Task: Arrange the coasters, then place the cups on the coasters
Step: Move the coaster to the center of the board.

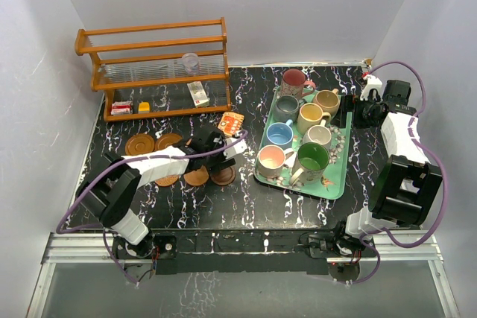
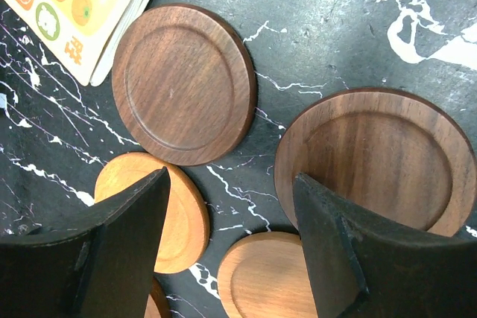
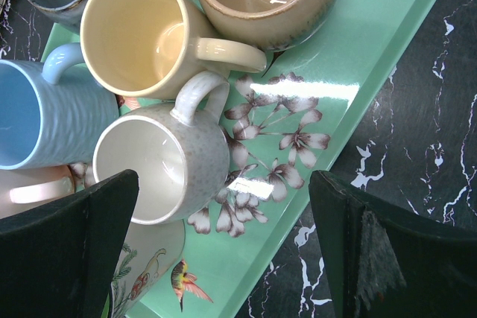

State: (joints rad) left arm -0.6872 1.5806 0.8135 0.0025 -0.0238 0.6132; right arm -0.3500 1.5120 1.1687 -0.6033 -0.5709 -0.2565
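Arranging step: left gripper (image 2: 231, 229) open over round brown wooden coasters (image 2: 184, 83) left of mint-green floral tray (image 3: 373, 50); right gripper (image 3: 223, 214) open above tray's ceramic mugs (image 3: 160, 158). Next: pinch coaster rim.

The tray (image 1: 335, 180) lies on the right half of the bench (image 1: 246, 210), and 8 cups (image 1: 310, 159) stand in it in 2 rows. Left of the tray, the coasters (image 1: 139, 144) lie flat on the bench. The card (image 1: 232, 121) lies just behind them. The rack (image 1: 149, 71) stands further behind, at the back left.
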